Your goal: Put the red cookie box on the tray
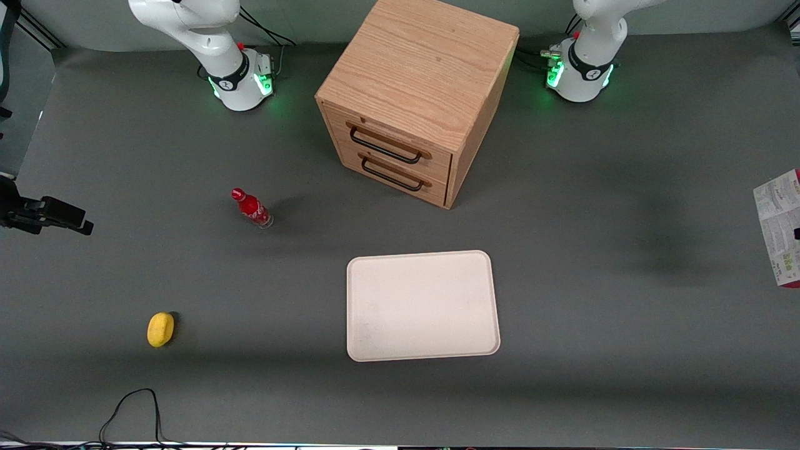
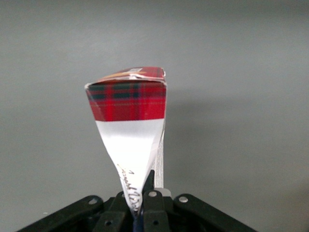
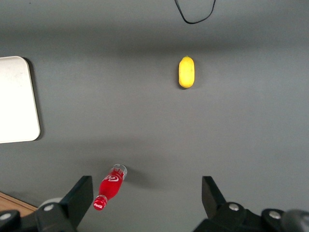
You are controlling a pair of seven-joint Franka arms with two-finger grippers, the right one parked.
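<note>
The grey counter (image 1: pixel 594 300) carries the cream tray (image 1: pixel 422 305) near its middle, with a wooden two-drawer cabinet (image 1: pixel 415 94) standing farther from the front camera. Toward the parked arm's end stand a small red bottle (image 1: pixel 251 208) and, nearer the camera, a yellow lemon-like object (image 1: pixel 160 329). The tool (image 2: pixel 145 203), clamped on the red cookie box (image 2: pixel 130 125), hangs above the counter's working-arm end.

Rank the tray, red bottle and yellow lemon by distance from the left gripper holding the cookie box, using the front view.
The gripper, shut on the red cookie box, is at the working arm's table end.
1. Tray, mid-table.
2. Red bottle, toward the parked arm's end.
3. Yellow lemon, farthest that way.
</note>
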